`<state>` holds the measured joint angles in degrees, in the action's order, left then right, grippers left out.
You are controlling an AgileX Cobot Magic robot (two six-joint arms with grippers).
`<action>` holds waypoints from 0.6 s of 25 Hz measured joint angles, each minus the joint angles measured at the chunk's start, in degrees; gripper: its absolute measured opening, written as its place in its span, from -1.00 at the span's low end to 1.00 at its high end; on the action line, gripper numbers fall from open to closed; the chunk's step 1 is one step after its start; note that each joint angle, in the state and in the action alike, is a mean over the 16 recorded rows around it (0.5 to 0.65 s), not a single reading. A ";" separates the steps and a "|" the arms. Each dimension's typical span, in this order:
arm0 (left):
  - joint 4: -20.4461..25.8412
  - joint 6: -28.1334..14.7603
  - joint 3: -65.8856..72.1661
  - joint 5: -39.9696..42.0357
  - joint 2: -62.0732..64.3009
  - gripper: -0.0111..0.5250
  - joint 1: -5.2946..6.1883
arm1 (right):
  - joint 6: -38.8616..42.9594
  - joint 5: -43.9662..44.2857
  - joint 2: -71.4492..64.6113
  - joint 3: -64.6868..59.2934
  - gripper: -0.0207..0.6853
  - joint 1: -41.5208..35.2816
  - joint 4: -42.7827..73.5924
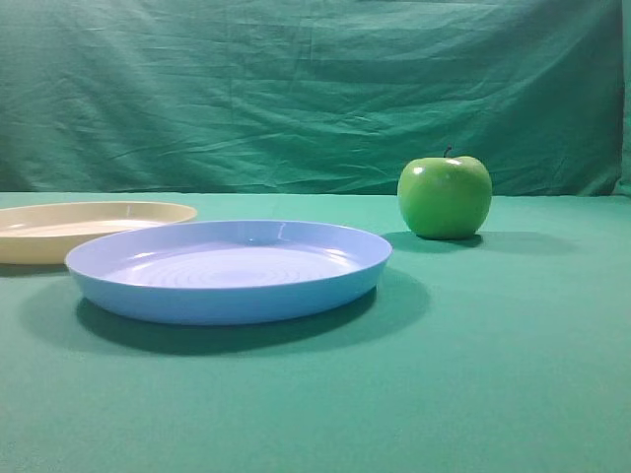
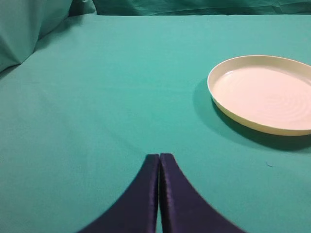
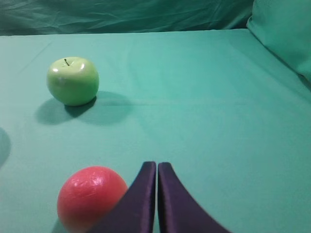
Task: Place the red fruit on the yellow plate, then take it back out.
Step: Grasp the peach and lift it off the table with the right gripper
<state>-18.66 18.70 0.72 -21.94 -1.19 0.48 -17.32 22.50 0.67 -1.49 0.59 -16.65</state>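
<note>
Both dark grippers, right [image 3: 157, 167] and left [image 2: 159, 158], have fingers pressed together on nothing. The smooth round red fruit [image 3: 90, 196] sits on the green cloth just left of the right fingers, apparently awaiting pickup. The shallow pale-yellow plastic plate [image 2: 265, 92] lies bare, ahead and to the right of the left gripper.

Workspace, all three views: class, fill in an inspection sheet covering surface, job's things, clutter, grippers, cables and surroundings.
Surface: green cloth over the table, smooth.
Job's things: red fruit on the cloth beside the right gripper, not held; yellow plate empty.
Clutter: blue plate, empty, in front of the yellow plate in the high view; green apple upright, stem up.
Grippers: left gripper shut, holding nothing, above bare cloth; right gripper shut, holding nothing.
Cables: nothing seen.
Surroundings: wrinkled green backdrop behind the table.
</note>
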 joint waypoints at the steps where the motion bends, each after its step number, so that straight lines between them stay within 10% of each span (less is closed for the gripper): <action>1: 0.00 0.00 0.00 0.00 0.00 -0.96 0.00 | 0.00 0.00 0.00 0.00 -0.94 0.00 0.00; 15: 0.00 0.00 0.00 0.00 0.00 -0.96 0.00 | 0.00 0.00 0.00 0.00 -0.94 0.00 0.00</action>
<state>-18.66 18.70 0.72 -21.94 -1.19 0.48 -17.32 22.50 0.67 -1.49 0.59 -16.65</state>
